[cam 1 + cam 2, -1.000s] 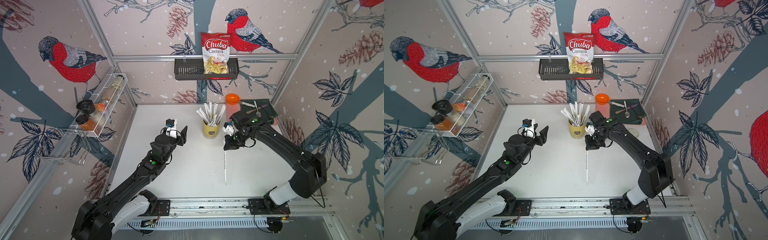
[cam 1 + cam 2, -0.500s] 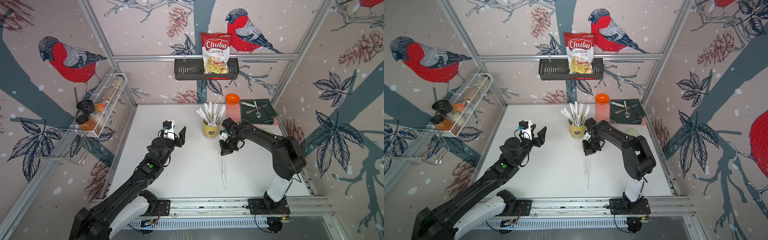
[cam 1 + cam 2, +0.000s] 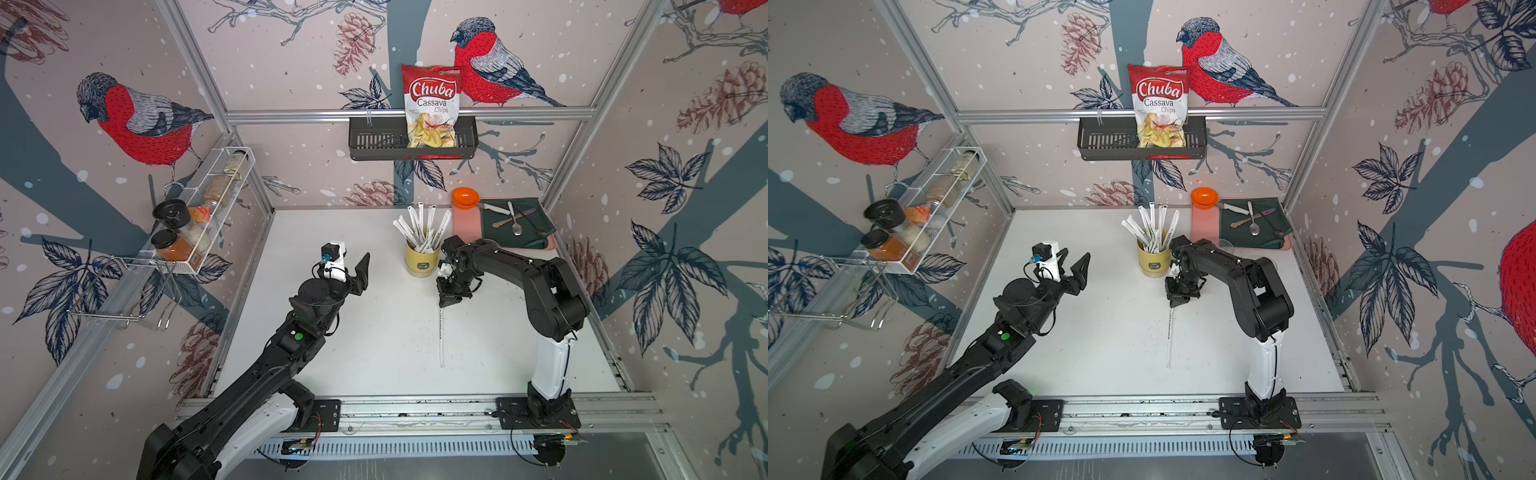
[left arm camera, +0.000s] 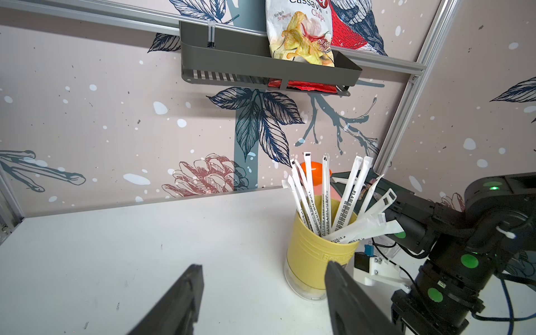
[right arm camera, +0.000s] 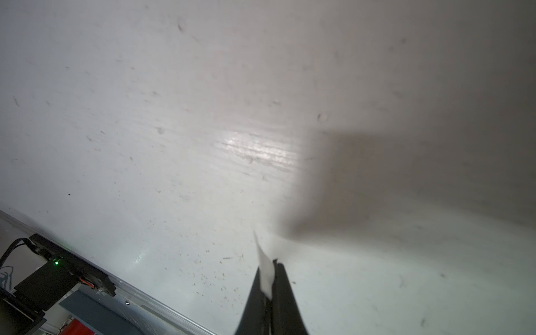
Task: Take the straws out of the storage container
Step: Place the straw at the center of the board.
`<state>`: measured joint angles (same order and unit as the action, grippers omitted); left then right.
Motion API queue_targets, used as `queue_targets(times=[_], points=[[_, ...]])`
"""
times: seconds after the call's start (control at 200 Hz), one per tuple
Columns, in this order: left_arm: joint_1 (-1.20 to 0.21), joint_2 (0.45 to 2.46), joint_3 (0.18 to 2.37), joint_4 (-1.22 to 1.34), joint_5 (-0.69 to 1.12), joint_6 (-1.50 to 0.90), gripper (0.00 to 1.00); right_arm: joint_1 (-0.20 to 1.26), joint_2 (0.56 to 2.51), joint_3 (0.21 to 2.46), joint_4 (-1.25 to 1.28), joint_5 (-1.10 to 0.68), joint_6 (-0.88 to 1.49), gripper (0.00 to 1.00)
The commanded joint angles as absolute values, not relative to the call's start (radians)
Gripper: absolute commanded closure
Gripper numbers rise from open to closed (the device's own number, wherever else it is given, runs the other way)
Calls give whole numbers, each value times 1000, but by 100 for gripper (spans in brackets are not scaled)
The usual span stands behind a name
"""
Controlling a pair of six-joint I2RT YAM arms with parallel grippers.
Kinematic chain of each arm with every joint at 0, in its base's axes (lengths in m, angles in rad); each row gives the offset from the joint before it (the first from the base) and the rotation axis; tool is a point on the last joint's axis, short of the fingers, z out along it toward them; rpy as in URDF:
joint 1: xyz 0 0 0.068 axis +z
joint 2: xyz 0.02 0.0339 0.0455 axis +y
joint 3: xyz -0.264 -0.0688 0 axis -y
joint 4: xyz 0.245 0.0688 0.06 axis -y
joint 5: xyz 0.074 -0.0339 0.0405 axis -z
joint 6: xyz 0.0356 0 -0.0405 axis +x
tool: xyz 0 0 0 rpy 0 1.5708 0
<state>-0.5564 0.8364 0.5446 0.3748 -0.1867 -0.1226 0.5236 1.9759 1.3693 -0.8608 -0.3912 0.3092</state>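
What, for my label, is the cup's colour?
The cup is pale yellow, clearest in the left wrist view.

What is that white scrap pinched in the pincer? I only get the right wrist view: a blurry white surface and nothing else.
Observer: It is the end of one long paper-wrapped straw. The right pincer is shut on the end nearer the back wall, and the rest runs toward the front edge of the table.
Operator: Are there more like it?
Observer: Yes, a bunch of straws stands in a pale yellow storage container right beside that arm.
Operator: Is the other arm busy?
Observer: No. The left pincer is open and empty, facing the container.
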Motion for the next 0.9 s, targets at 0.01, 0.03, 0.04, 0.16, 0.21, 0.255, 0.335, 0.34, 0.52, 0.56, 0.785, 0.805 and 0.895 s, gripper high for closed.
queue_targets(times=[0.01,0.03,0.04,0.16,0.21,0.255,0.335,0.34,0.52,0.56,0.785,0.805,0.895], points=[[-558,840,544,406,-193,-112,30,527,1980,1376,-855,-365,287,88],[-559,842,543,408,-194,-112,30,527,1980,1377,-856,-361,286,87],[-559,842,542,407,-194,-112,30,528,1980,1377,-857,-359,287,87],[-558,848,542,413,-193,-111,30,535,1984,1391,-860,-342,278,87],[-560,849,544,410,-193,-111,30,541,1997,1397,-868,-332,273,87],[-560,846,546,408,-193,-112,30,544,2003,1397,-869,-324,274,87],[-560,841,545,408,-193,-114,30,548,2000,1390,-855,-328,276,84],[-560,841,543,408,-193,-114,30,548,2001,1389,-855,-328,276,83],[-560,839,542,407,-196,-115,29,549,1997,1402,-858,-310,283,72],[-560,839,543,406,-195,-115,29,549,1991,1404,-861,-310,285,71],[-560,860,547,396,-200,-114,29,549,1883,1388,-880,-290,312,70],[-561,864,552,393,-198,-114,29,548,1867,1383,-882,-288,318,70],[-567,888,565,391,-181,-104,31,535,1774,1347,-865,-285,347,70]])
